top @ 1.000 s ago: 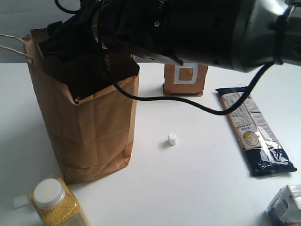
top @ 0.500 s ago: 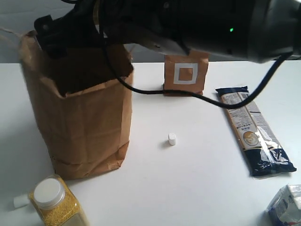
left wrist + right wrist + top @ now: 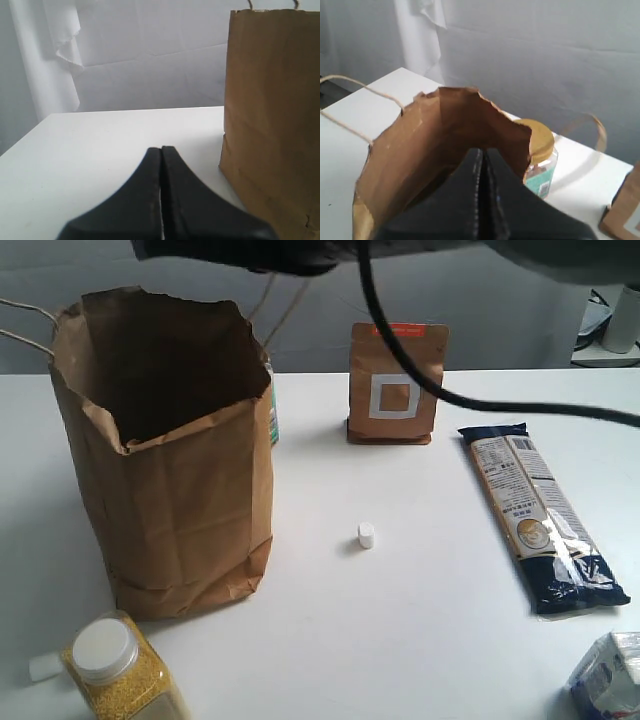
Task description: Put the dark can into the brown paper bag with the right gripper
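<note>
No word or number can be read anywhere. The small brown pouch near the tabletop's far edge bears a white square outline (a mark, not lettering) under an orange strip. The long packet by the right edge carries print too small to read. So does the teal label of the jar just behind the brown paper bag.

- brown paper bag: plain kraft brown, darker inside
- pouch: brown, white square outline, orange-red top strip
- long packet: dark blue ends, pale label, clear middle
- jar: yellow grains, white cap
- second jar: mustard lid, teal label
- table: white
- left gripper and right gripper: black
</note>
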Available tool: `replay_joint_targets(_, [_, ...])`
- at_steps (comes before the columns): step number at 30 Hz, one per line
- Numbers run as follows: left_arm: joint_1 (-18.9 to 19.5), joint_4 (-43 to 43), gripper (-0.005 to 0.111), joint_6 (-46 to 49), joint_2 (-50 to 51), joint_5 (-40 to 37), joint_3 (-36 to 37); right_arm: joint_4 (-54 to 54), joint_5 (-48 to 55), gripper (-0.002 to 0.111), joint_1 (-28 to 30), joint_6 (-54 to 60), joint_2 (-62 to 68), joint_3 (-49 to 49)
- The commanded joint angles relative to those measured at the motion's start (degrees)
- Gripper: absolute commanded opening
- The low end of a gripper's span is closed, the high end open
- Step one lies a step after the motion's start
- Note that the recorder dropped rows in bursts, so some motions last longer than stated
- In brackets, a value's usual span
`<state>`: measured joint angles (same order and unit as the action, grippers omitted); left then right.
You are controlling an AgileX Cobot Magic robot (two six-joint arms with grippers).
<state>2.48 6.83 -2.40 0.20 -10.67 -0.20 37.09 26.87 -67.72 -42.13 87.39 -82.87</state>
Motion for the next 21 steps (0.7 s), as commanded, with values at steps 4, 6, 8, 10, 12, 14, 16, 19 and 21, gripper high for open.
replay_joint_targets(4, [-0.3,0.2,0.000,-0.2,-0.2,0.3,0.2,-6.9,-1.3,0.000,5.4,-0.6,-8.9,11.6])
replay_joint_targets(6, [-0.3,0.2,0.000,-0.2,-0.2,0.3,0.2,-8.2,-2.3,0.000,7.4,-0.6,-11.3,15.0])
replay_joint_targets(8, [-0.3,0.2,0.000,-0.2,-0.2,0.3,0.2,-9.3,-3.7,0.000,9.6,-0.4,-13.4,18.2])
replay_joint_targets(10, [-0.3,0.2,0.000,-0.2,-0.2,0.3,0.2,-10.3,-4.6,0.000,11.8,-0.3,-15.9,21.9])
replay_joint_targets(12, [-0.3,0.2,0.000,-0.2,-0.2,0.3,0.2,-12.2,-5.0,0.000,14.6,-0.3,-18.4,25.5])
replay_joint_targets(14, [-0.3,0.2,0.000,-0.2,-0.2,0.3,0.2,-13.9,-5.4,0.000,17.3,-0.3,-20.6,28.9])
replay_joint_targets(16, [-0.3,0.2,0.000,-0.2,-0.2,0.3,0.2,-14.7,-6.8,0.000,20.5,-0.2,-23.3,33.1])
replay_joint_targets(19, [-0.3,0.2,0.000,-0.2,-0.2,0.3,0.2,-17.3,-11.0,0.000,25.5,0.3,-27.5,39.9])
replay_joint_targets(21, [-0.3,0.2,0.000,-0.2,-0.2,0.3,0.2,-19.0,-14.5,0.000,28.4,0.6,-31.1,45.3])
